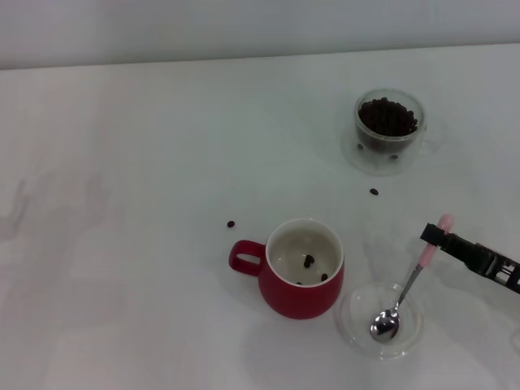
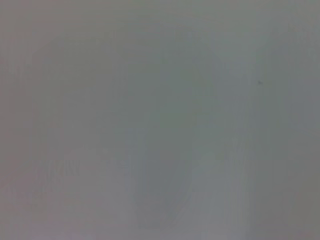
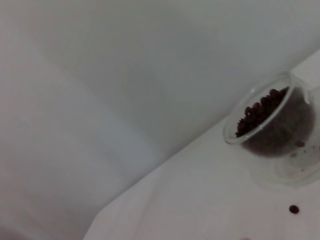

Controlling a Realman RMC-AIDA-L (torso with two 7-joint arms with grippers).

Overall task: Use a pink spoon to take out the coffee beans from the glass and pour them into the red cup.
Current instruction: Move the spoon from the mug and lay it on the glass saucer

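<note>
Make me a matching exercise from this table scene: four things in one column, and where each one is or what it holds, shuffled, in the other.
Things
1. red cup
2. glass
3. pink spoon
4. right gripper

States
A. full of coffee beans, at the far right of the table
B. clamped on a pale handle
C. bowl down in the shallow clear dish
D. only a few beans inside, handle toward the robot's left

Pairs: 1-D, 2-A, 3-C, 4-B

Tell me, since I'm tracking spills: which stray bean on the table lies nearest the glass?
The loose bean just in front of the glass; the other stray bean lies beside the red cup handle.
</note>
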